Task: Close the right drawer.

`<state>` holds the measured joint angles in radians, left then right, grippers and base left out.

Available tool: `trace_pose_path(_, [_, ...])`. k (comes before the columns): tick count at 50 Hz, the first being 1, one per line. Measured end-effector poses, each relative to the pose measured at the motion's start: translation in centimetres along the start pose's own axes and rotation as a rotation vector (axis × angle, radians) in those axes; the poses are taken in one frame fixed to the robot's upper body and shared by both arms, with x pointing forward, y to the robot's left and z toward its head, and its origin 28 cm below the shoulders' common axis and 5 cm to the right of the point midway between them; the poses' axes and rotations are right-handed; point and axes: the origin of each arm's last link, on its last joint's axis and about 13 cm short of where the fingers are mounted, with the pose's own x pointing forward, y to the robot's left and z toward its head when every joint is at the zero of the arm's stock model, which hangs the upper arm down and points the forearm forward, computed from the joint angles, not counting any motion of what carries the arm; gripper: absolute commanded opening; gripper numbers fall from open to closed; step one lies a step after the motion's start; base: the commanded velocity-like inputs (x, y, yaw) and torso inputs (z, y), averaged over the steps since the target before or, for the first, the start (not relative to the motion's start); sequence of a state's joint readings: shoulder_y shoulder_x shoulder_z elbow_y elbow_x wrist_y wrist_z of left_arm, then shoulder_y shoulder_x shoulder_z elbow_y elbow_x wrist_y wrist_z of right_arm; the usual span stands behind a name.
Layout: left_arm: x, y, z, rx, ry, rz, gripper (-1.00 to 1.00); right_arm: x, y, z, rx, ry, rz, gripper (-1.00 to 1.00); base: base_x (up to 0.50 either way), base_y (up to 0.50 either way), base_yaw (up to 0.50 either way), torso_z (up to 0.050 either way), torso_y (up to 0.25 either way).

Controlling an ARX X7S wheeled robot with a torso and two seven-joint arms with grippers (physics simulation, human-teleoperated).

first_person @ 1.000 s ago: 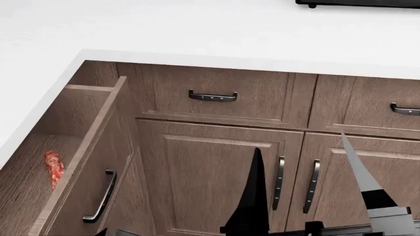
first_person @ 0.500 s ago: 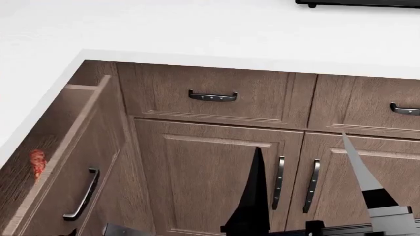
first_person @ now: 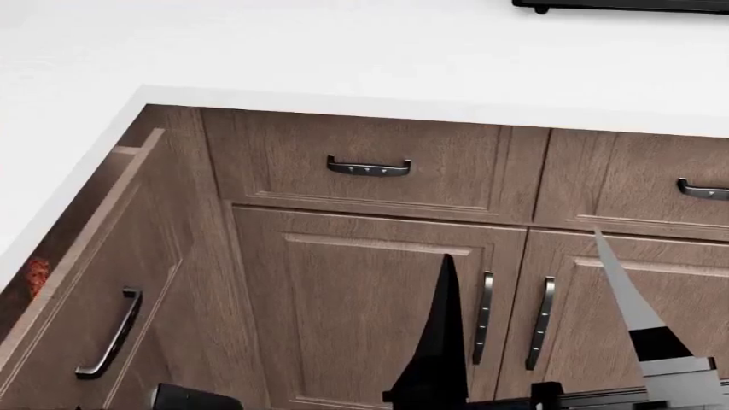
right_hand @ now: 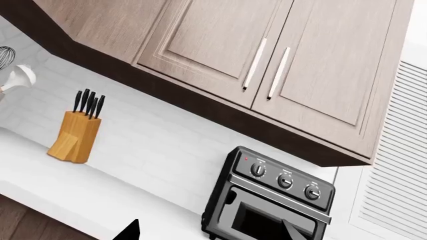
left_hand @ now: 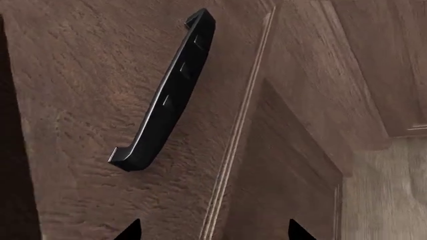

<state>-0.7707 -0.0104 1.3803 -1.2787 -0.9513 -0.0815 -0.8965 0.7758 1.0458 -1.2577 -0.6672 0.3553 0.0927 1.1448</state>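
The left drawer is sitting partly open under the counter's left edge, near its inner corner, showing a narrowing gap. One dark bar handle is showing on its front; one red item is peeking out inside. Left gripper: fingertips spread, facing the drawer front beside the handle, gripping nothing. Right gripper: fingers apart, empty, hanging before two cabinet doors. Two more drawer fronts are lining the counter's front edge. One toaster oven and one knife block are standing on the counter.
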Motion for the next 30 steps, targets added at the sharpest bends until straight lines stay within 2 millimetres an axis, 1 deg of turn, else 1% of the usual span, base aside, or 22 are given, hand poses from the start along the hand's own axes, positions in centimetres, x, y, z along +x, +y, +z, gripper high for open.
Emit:
trace_pose_path(15, [0.5,0.7,0.1,0.007,0.077,0.115,1.00,0.1,0.1,0.0,0.001,-0.001,0.001,1.00,0.00,0.00,0.00,0.000,0.001])
trace_pose_path(30, [1.2,1.4,0.2,-0.018,0.126,0.168,1.00,0.1,0.1,0.0,0.003,-0.002,0.002,1.00,0.00,0.00,0.00,0.000,0.000])
